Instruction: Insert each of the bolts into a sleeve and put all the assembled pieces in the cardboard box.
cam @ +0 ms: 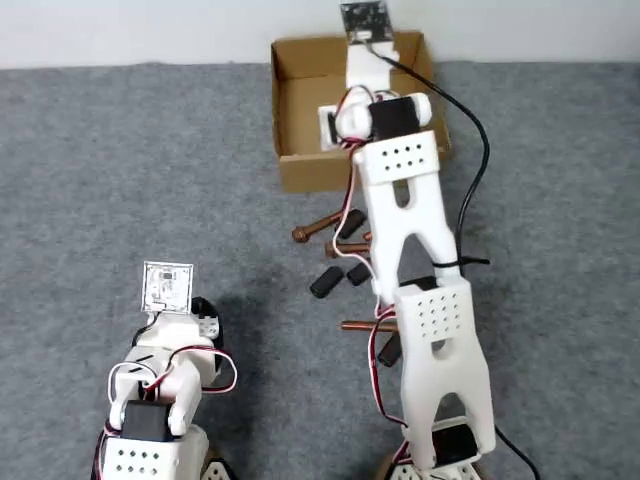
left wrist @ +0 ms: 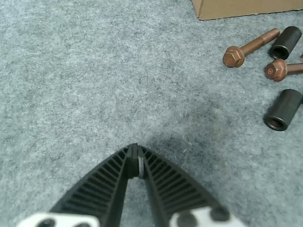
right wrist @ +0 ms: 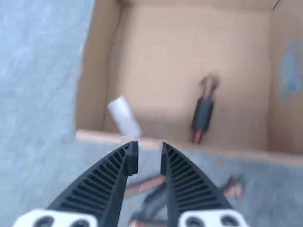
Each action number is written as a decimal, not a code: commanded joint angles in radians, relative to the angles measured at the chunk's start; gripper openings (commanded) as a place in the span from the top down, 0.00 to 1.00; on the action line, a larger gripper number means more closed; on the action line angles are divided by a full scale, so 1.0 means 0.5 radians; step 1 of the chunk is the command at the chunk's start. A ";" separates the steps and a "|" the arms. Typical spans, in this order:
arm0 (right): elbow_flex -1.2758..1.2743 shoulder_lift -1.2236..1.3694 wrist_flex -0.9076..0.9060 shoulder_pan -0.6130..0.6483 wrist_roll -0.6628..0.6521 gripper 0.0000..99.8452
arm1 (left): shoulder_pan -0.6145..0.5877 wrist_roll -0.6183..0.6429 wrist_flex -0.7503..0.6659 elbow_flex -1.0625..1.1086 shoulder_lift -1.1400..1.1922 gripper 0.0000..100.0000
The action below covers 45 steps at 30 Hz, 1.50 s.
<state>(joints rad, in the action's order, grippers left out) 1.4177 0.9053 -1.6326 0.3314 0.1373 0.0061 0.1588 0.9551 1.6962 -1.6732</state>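
An assembled bolt-and-sleeve [right wrist: 203, 113] lies inside the cardboard box [right wrist: 97, 71], beyond the right jaws, parted and empty; left jaws closed.

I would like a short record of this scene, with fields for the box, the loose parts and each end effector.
cardboard box: holds one assembled piece and a small white object
loose parts: bolts and sleeves lying separate on the grey carpet, near the box
right end effector: open, empty, at the box's near wall
left end effector: shut, empty, over bare carpet, apart from the parts
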 commanded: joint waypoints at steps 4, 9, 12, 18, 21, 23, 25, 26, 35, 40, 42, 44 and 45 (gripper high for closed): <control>0.043 -0.063 -0.330 0.094 0.239 0.94 | -0.015 0.015 -0.049 -0.011 0.000 1.00; -0.249 -0.198 -0.330 0.109 0.350 0.94 | -0.015 0.015 -0.049 -0.011 0.000 1.00; -0.574 -0.373 -0.330 0.100 0.448 0.94 | -0.018 0.015 -0.049 -0.011 0.000 1.00; -1.347 -0.741 -0.324 0.112 0.675 0.94 | -0.077 0.015 -0.064 -0.011 0.000 1.00; -1.550 -0.763 -0.321 0.106 0.807 0.94 | -0.077 0.015 -0.064 -0.011 0.000 1.00; -1.617 -0.723 -0.318 0.103 0.862 0.94 | -0.077 0.015 -0.064 -0.011 0.000 1.00; -1.633 -0.661 -0.315 0.100 0.905 0.94 | -0.077 0.015 -0.064 -0.011 0.000 1.00; -1.633 -0.628 -0.311 0.100 0.933 0.94 | -0.077 0.015 -0.064 -0.011 0.000 1.00; -1.629 -0.321 -0.235 0.035 1.037 0.94 | -0.077 0.015 -0.064 -0.011 0.000 1.00; -1.629 -0.210 -0.204 -0.032 1.037 0.94 | -0.077 0.015 -0.064 -0.011 0.000 1.00; -1.629 -0.167 -0.204 -0.057 1.037 0.94 | -0.077 0.015 -0.064 -0.011 0.000 1.00; -1.629 -0.121 -0.201 -0.075 1.040 0.94 | -0.077 0.015 -0.064 -0.011 0.000 1.00; -1.629 -0.097 -0.180 -0.081 1.040 0.94 | -0.077 0.015 -0.064 -0.011 0.000 1.00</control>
<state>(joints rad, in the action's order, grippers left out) 0.6183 0.8193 -1.7446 0.3284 0.6483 -0.0276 0.1603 0.9536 1.6962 -1.6732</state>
